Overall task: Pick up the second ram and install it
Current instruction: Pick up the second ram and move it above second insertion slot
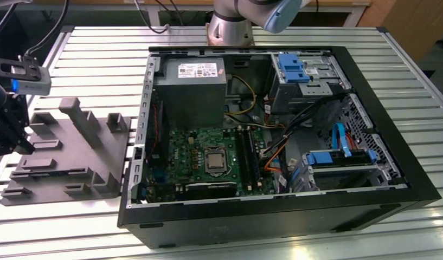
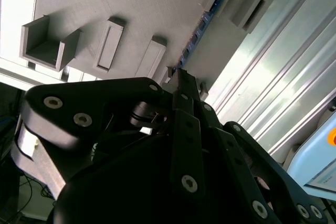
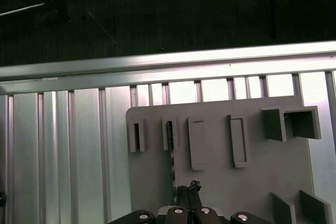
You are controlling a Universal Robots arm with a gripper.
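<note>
Black gripper [image 2: 179, 77] links crowd the second wrist view, the fingers drawn almost together and holding nothing we can make out. Just past their tips the ram [image 2: 211, 9] stands on edge in a slot of the grey holder [image 2: 105, 3], its blue board running away from us. In the exterior view the gripper hangs over that holder, well apart from the open case [image 1: 279, 216]. We judge the pick-up not yet made: this is the approach. A grasp calls for parted fingers set squarely across the thin board, then a straight descent.
</note>
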